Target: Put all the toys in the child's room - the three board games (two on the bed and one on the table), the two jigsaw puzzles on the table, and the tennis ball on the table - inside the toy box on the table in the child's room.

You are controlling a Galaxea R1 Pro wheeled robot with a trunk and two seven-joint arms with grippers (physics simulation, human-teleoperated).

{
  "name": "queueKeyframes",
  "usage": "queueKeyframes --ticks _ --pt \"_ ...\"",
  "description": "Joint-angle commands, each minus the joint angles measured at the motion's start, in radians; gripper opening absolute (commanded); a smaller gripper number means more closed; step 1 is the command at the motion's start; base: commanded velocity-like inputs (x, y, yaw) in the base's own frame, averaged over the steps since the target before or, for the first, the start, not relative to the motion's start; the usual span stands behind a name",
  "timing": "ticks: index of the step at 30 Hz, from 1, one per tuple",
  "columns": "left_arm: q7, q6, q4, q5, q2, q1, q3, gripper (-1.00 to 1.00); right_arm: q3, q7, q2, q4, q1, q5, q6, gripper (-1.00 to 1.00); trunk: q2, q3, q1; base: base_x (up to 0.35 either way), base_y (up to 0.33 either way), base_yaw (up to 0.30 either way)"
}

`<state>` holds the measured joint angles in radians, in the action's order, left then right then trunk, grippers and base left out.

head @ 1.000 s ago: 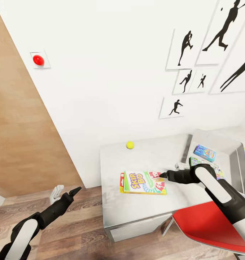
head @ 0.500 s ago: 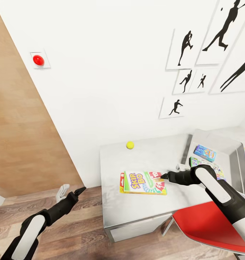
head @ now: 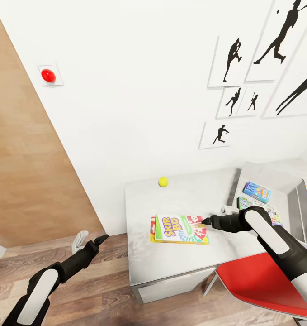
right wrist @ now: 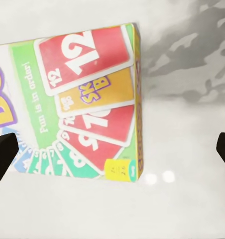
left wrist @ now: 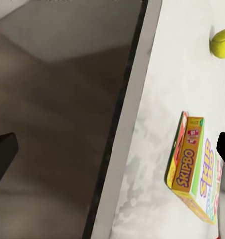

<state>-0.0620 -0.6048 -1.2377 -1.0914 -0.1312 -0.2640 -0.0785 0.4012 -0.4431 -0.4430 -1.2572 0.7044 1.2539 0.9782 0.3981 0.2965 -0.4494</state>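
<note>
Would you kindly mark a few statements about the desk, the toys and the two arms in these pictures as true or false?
1. The yellow-green-red Skip-Bo game box lies flat on the pale grey desk top. True.
2. The small yellow tennis ball rests on top of that game box. False: it sits apart on the desk, nearer the wall.
3. The right gripper is open at the box's edge, holding nothing. True.
4. The left gripper is clamped on the ball. False: it hangs open over the wood floor beside the desk.
5. The pale grey plastic toy box already holds flat game boxes. True.
</note>
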Motion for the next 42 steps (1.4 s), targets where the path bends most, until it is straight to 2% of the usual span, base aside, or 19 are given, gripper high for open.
queueKeyframes --ticks 1,8,13,21,22,25,33,42 --pt "-0.002 -0.006 0.000 -0.001 0.000 -0.001 -0.002 1.00 0.002 -0.010 -0.001 -0.001 0.001 0.010 0.000 1.00 0.002 0.002 -0.001 0.000 0.000 0.000" --pt "-0.001 -0.004 0.004 -0.002 0.000 -0.004 -0.003 1.00 0.003 -0.010 0.006 0.020 0.002 0.011 -0.008 1.00 0.002 0.002 -0.001 0.000 0.000 0.000" --pt "0.000 -0.005 0.035 -0.002 -0.005 -0.028 -0.004 1.00 0.001 -0.010 0.012 0.043 0.004 0.011 -0.023 1.00 0.002 0.002 -0.001 0.000 0.000 0.000" --pt "-0.001 -0.006 0.170 -0.002 -0.003 -0.129 -0.002 1.00 -0.001 -0.008 0.022 0.108 0.020 0.013 -0.035 1.00 0.002 0.002 -0.001 0.000 0.000 0.000" --pt "-0.001 -0.006 0.170 -0.002 -0.003 -0.129 -0.002 1.00 -0.001 -0.008 0.022 0.108 0.020 0.013 -0.035 1.00 0.002 0.002 -0.001 0.000 0.000 0.000" --pt "-0.002 -0.006 0.207 -0.002 -0.003 -0.154 -0.002 1.00 -0.002 -0.008 0.044 0.141 0.043 0.014 -0.037 1.00 0.002 0.002 -0.001 0.000 0.000 0.000" --pt "-0.003 -0.005 0.239 -0.002 -0.002 -0.173 -0.001 1.00 -0.002 -0.007 0.074 0.216 0.092 0.014 -0.038 1.00 0.002 0.002 -0.001 0.000 0.000 0.000" --pt "-0.004 -0.004 0.248 -0.002 -0.003 -0.179 -0.001 1.00 -0.001 -0.006 0.089 0.252 0.117 0.013 -0.038 1.00 0.002 0.002 -0.001 0.000 0.000 0.000"
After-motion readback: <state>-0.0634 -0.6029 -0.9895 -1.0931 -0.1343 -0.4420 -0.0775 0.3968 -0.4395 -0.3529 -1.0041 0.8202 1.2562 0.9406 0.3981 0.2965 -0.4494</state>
